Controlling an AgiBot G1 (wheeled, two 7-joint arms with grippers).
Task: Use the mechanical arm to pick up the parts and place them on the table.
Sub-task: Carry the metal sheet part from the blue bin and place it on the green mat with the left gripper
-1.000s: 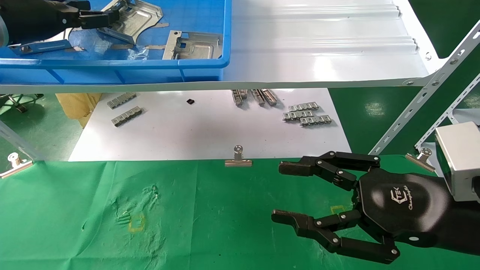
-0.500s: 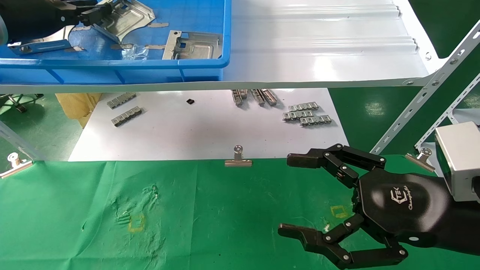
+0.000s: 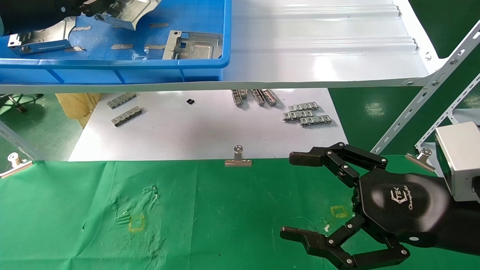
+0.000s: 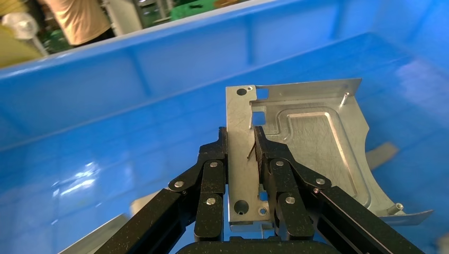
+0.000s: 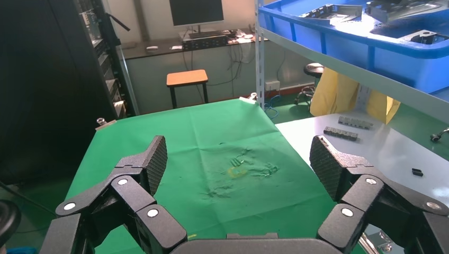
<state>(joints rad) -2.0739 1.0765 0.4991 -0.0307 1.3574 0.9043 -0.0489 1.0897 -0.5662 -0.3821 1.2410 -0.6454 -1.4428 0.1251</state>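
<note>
My left gripper (image 3: 87,6) is inside the blue bin at the far left, shut on a shiny silver part (image 3: 129,11) and holding it off the bin floor. In the left wrist view both fingers (image 4: 212,174) clamp the part's folded flange (image 4: 241,143), and its embossed plate (image 4: 312,137) stands out to one side. Two more parts (image 3: 193,45) (image 3: 37,39) lie in the bin. My right gripper (image 3: 296,198) is open wide and empty, high over the green table (image 3: 206,210). The right wrist view looks between its pads (image 5: 156,159) at the wrinkled cloth (image 5: 212,132).
The blue bin (image 3: 202,63) sits on a white ribbed shelf (image 3: 318,48). Below it, a white board (image 3: 206,131) carries grey toothed strips (image 3: 307,114). A binder clip (image 3: 238,159) holds the cloth's far edge. Yellow squares (image 3: 136,223) (image 3: 339,211) mark the cloth. A slotted shelf post (image 3: 423,97) stands at the right.
My left gripper has lifted the part up and back inside the bin. My right gripper's fingers have spread wider over the cloth.
</note>
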